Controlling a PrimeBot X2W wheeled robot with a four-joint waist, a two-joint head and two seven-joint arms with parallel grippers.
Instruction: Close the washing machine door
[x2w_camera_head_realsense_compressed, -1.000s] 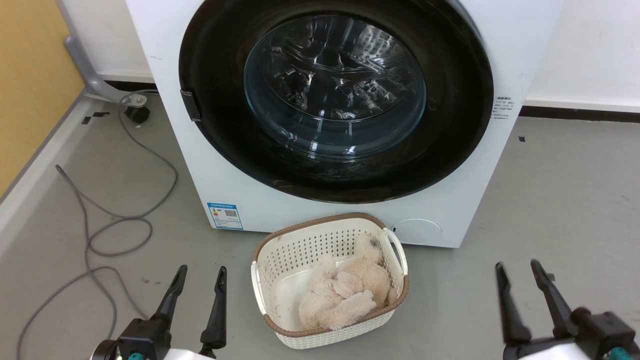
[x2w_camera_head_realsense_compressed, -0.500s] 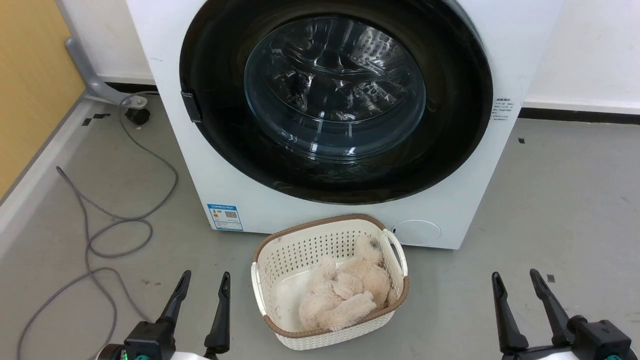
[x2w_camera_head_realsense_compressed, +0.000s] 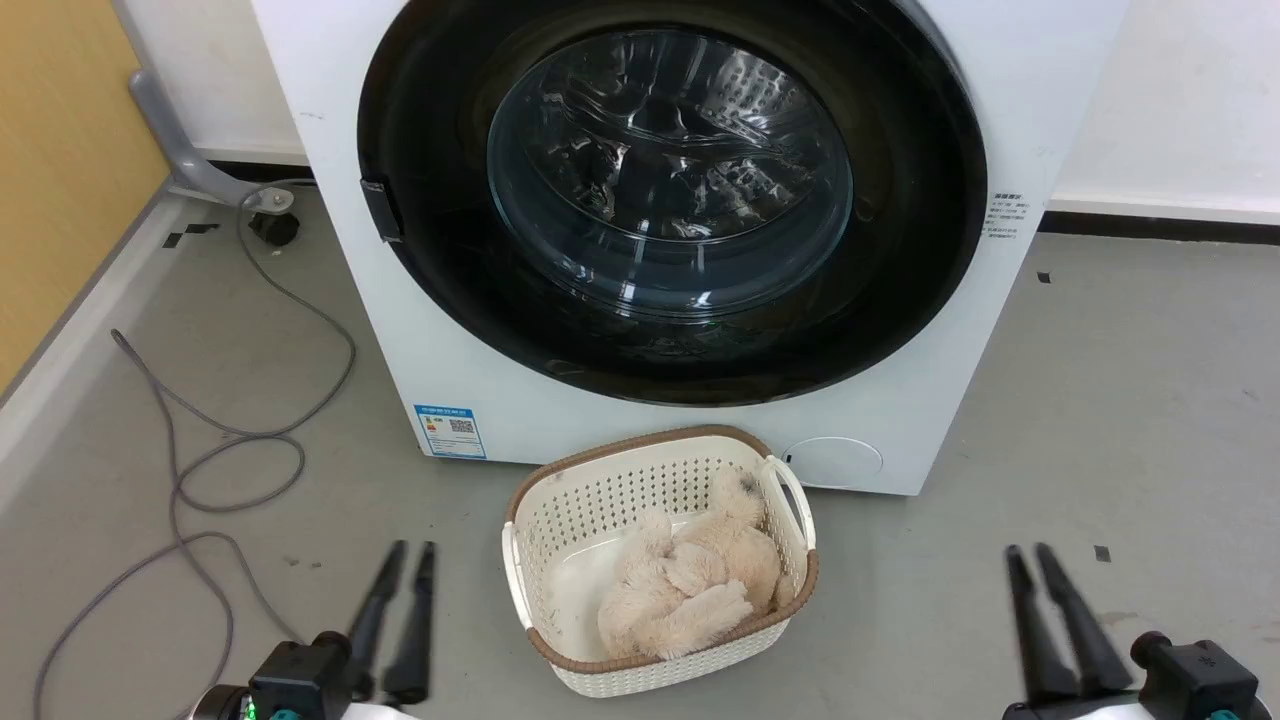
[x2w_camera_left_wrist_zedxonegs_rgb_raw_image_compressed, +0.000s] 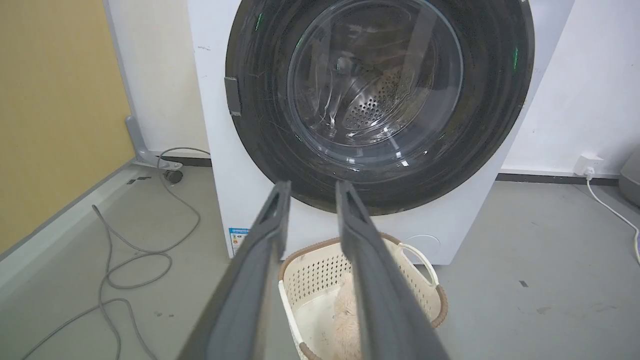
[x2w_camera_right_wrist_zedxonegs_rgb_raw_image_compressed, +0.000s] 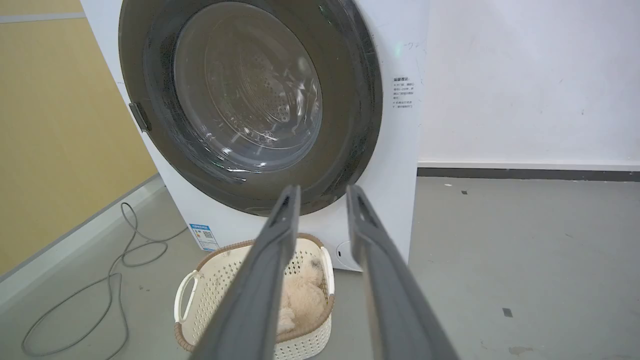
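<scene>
The door (x2w_camera_head_realsense_compressed: 670, 190) sits flush vs. the front of the washing machine (x2w_camera_head_realsense_compressed: 345, 300), w/ the drum visible thru its glass. A basket (x2w_camera_head_realsense_compressed: 600, 490) w/ a fluffy toy (x2w_camera_head_realsense_compressed: 690, 590) stands just in front of the machine, below the door. The left gripper (x2w_camera_head_realsense_compressed: 413, 547) & right gripper (x2w_camera_head_realsense_compressed: 1028, 550) hover in front of the machine, well apart from it, each w/ jaws slightly apart, gripping nothing.

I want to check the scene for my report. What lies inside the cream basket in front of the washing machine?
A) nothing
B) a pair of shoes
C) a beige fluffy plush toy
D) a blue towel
C: the head view shows a beige fluffy plush toy lying in the basket.
</scene>
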